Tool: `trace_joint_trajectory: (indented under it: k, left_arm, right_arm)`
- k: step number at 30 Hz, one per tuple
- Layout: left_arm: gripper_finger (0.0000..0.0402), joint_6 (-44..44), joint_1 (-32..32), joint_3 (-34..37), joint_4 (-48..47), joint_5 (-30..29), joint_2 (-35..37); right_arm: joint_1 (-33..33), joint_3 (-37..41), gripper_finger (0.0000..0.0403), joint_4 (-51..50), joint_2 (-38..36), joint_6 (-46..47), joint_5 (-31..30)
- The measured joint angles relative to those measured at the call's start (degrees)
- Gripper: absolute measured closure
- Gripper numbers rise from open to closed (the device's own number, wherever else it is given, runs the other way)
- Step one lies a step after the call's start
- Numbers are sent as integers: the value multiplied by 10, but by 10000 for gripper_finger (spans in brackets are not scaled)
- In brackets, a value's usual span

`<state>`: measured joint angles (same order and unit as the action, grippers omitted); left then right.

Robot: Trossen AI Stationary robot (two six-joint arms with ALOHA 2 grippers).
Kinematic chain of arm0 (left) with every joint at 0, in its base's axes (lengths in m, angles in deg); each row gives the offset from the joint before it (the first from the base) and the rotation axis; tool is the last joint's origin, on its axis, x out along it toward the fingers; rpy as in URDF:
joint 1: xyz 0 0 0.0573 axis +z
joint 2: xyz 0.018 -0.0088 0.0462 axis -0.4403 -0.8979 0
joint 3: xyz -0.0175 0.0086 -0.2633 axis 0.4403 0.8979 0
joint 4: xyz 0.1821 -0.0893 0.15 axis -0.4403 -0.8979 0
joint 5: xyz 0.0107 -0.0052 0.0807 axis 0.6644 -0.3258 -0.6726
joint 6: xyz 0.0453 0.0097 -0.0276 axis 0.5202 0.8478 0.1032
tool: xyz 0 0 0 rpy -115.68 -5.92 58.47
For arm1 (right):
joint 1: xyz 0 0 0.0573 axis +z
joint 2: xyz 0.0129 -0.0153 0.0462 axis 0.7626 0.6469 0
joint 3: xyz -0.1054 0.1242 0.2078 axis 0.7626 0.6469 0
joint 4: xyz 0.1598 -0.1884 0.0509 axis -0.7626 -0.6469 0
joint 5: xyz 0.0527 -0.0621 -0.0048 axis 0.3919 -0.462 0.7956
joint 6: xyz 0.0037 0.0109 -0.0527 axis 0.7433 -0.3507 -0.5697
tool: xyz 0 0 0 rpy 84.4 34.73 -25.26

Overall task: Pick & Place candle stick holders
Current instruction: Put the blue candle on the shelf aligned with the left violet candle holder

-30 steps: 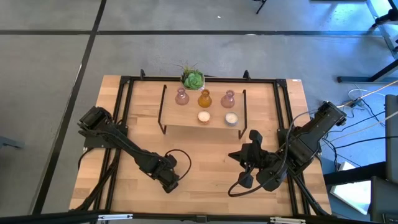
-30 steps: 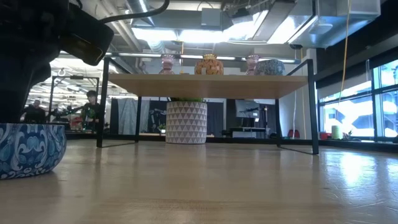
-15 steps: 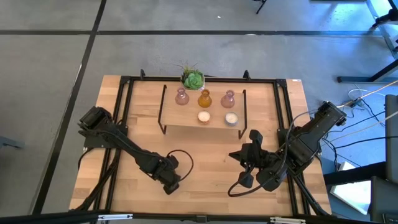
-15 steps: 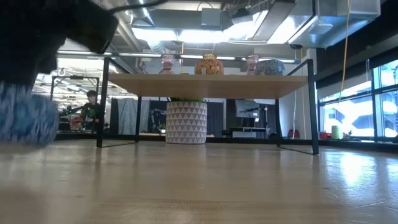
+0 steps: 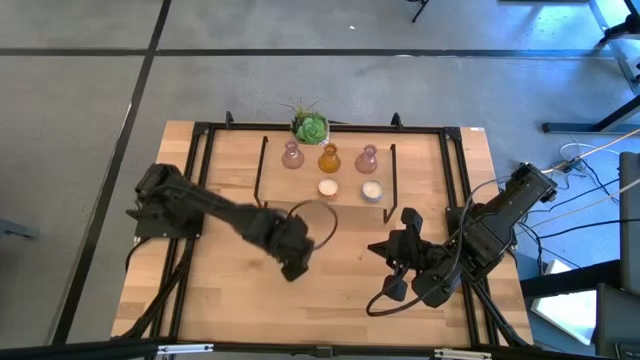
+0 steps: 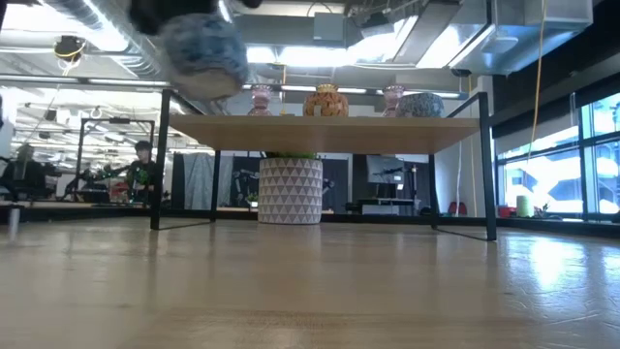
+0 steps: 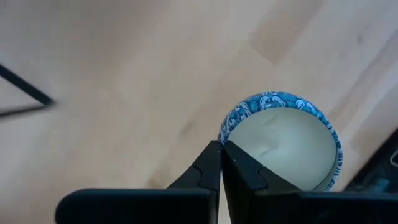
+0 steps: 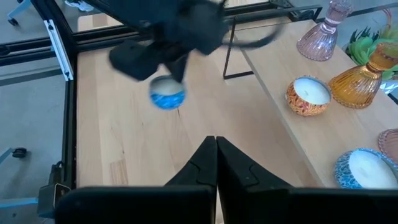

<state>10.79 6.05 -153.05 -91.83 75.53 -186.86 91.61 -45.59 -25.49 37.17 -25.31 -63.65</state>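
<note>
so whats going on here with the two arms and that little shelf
The left gripper is shut on the rim of a blue patterned candle holder and carries it in the air above the table, near the front of the wooden shelf. Five holders already stand on the shelf: two pink glass ones, an amber one and two low round ones. The right gripper waits shut and empty at the table's right side.

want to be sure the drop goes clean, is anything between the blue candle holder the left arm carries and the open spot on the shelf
Nothing visible blocks it. The left tool grips the blue candle holder by its rim, lifted above the table near the shelf and its front left corner. That corner is bare; the nearest piece, a low round holder, sits further right.
</note>
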Motion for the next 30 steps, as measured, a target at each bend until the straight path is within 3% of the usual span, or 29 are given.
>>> trace_joint_trajectory:
  k: [7, 14, 23, 30]
  left_arm:
    - [399, 93, 80, -80, -93, 7, 0]
    - [399, 172, 139, -137, -154, 5, 6]
    - [399, 262, 222, -144, -159, -14, 63]
    - [399, 376, 318, -144, -192, 21, 77]
  right_arm:
    - [0, 0, 403, -3, -2, -17, 4]
    - [-16, 0, 403, 13, -11, -147, 21]
    - [-124, 32, 403, 138, -14, -270, 172]
    - [-206, 85, 403, 261, -24, -282, 246]
